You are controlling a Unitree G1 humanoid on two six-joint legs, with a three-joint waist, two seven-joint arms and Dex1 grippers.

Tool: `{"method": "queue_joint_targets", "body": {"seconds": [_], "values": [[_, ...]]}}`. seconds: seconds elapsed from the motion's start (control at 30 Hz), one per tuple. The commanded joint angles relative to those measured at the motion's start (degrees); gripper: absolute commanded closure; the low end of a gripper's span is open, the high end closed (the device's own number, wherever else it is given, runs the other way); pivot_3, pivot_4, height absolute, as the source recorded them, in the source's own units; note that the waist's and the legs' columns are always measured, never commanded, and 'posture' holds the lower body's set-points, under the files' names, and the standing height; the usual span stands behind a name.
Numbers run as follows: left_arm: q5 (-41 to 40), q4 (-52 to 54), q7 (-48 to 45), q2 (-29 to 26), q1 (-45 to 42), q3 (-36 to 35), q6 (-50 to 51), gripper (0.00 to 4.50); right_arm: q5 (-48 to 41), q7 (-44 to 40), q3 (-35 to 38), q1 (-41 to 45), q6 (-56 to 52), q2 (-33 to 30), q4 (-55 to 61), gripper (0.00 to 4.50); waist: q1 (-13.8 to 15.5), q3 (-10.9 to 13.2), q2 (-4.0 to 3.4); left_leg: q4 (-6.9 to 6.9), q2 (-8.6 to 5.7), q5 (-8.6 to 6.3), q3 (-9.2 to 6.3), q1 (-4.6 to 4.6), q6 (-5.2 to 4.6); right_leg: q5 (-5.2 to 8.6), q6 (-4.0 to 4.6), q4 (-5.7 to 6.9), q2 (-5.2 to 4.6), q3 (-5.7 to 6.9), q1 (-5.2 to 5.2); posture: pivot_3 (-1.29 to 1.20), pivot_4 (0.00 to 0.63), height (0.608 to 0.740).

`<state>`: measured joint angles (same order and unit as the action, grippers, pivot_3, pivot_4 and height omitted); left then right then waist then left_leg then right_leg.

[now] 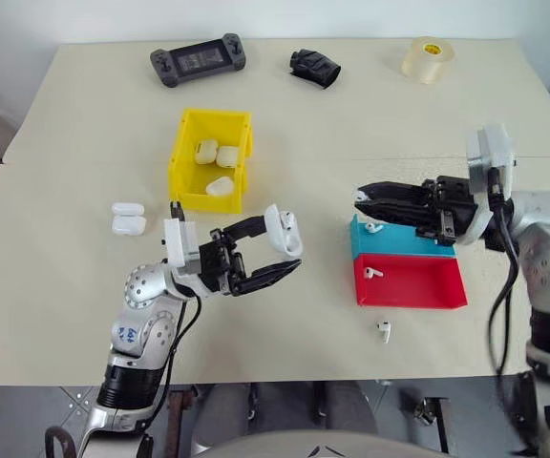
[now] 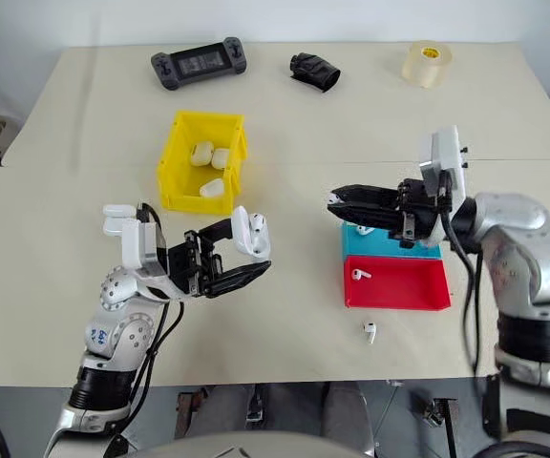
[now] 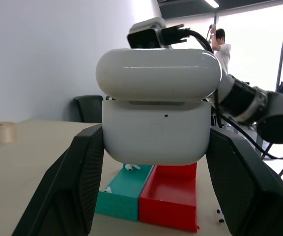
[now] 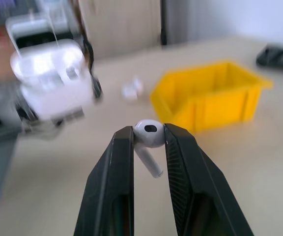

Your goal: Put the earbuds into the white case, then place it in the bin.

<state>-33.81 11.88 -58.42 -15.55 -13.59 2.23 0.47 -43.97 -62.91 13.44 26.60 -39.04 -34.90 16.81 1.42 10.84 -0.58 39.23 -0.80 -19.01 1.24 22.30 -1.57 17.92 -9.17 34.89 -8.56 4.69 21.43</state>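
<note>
The open white case (image 4: 50, 78) appears blurred.

No words or numbers can be read anywhere. The roll of tape (image 1: 428, 59) on the desk (image 1: 84, 286) has a small yellow mark on top, but it is too tiny to read.

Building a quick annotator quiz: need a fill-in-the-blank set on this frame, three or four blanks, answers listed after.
1. The left end effector grips a white case whose lid is ____.
2. The right end effector pinches one ____.
3. The yellow bin already holds ____ white cases.
4. One earbud lies in the ____ tray.

Missing words: open; earbud; three; red
</note>
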Motion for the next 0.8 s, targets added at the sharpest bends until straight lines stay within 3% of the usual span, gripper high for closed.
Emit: {"method": "queue_joint_targets", "body": {"seconds": [0.03,0.17,0.8], "values": [[-1.5,-0.6,-1.2,0.2,-1.5,0.0,0.2,1.75,-11.3,13.4,4.0,-2.8,-2.8,7.4,9.1,3.98,0.0,0.0,0.0,0.0,0.0,0.0,0.0,-0.01,0.0,0.0,0.0,0.05,0.01,0.0,0.0,0.0,0.15,0.74],[-1.9,-1.9,-2.1,0.4,-3.4,0.2,1.2,1.75,-18.1,22.3,2.4,-8.2,-2.2,15.3,15.5,3.98,0.0,0.0,0.0,-0.02,-0.03,0.0,0.0,-0.01,0.01,0.0,0.0,0.12,0.01,-0.04,0.05,0.0,0.15,0.74],[-1.3,-3.7,-1.7,3.2,-6.9,0.7,3.3,1.75,-17.1,26.9,-10.1,-14.0,3.8,20.5,19.0,3.98,-0.2,0.0,0.0,-0.02,-0.3,0.01,-0.01,-0.04,0.0,0.0,-0.01,0.14,0.04,-0.12,0.06,0.0,0.15,0.74]]}}
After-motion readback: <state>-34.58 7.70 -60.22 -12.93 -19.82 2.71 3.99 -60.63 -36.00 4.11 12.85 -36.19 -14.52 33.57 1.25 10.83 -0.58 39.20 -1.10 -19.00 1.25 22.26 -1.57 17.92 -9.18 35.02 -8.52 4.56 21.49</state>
